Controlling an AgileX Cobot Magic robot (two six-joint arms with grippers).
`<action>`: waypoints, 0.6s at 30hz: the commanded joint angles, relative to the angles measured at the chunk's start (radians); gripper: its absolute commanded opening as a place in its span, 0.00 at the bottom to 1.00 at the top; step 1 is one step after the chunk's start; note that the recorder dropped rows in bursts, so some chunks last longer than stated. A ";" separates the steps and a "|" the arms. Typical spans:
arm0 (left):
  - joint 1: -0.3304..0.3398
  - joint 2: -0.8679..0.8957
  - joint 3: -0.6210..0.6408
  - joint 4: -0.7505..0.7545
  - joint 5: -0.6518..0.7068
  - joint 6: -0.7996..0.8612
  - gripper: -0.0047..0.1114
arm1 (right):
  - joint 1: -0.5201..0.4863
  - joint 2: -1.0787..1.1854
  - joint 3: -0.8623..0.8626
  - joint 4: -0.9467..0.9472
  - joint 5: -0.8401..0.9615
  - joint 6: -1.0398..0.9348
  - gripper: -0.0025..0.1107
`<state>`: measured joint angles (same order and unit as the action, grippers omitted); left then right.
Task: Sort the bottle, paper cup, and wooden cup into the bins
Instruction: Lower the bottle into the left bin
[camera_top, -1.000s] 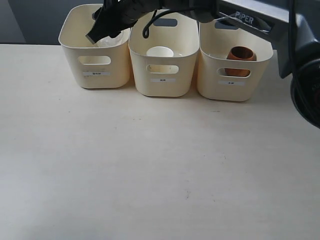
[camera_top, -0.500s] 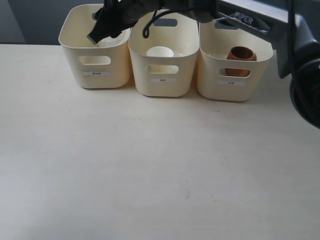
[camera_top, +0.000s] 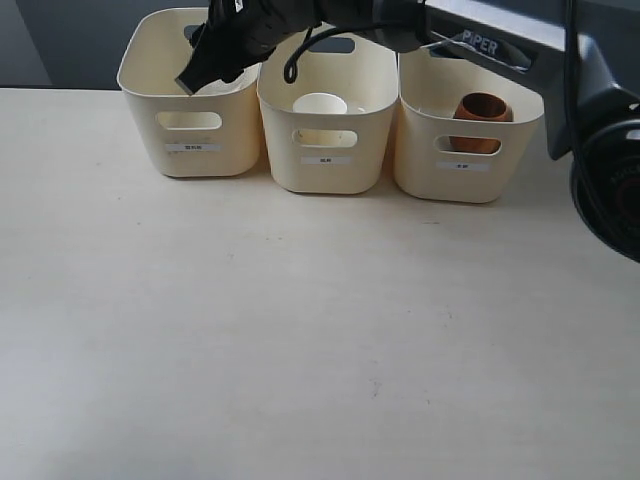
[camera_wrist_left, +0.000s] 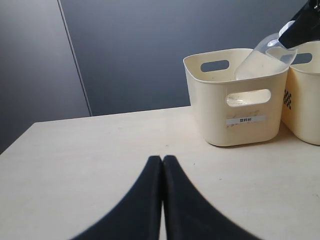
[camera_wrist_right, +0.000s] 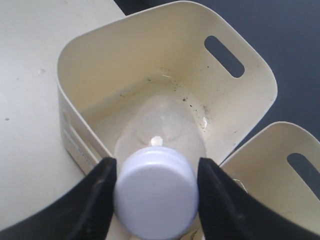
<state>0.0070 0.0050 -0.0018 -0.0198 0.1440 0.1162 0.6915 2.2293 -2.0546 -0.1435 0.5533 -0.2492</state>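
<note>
Step in hand: depositing the last item. The right claw reaches across to the far-left corner of the pale worktop and holds the clear, colourless plastic bottle with a white screw cap, its fingers clamped on either side of the cap. The bottle hangs tilted, body downward, inside the open top of the left-hand cream plastic bin; whether its base touches the bin floor cannot be told.

The small white tapered paper cup sits in the middle cream bin. The squat reddish-brown wooden cup sits in the right-hand cream bin. All three bins stand in a row along the far edge of the worktop, sides nearly touching.

The left claw is idle near the left edge of the worktop, fingers pressed together and holding nothing.

Next move, as judged: part the right claw's fingers to release the bottle into the bin, then lift clear without catching the bin rim or the handle slot.
</note>
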 joint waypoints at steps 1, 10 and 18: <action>0.000 -0.005 0.002 0.003 -0.009 -0.002 0.04 | -0.004 -0.001 -0.006 -0.004 -0.009 0.003 0.37; 0.000 -0.005 0.002 0.003 -0.009 -0.002 0.04 | -0.004 -0.001 -0.006 -0.002 -0.011 0.005 0.37; 0.000 -0.005 0.002 0.003 -0.009 -0.002 0.04 | -0.004 -0.001 -0.006 0.040 -0.064 0.005 0.51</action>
<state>0.0070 0.0050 -0.0018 -0.0198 0.1440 0.1162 0.6915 2.2293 -2.0546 -0.1153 0.5234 -0.2455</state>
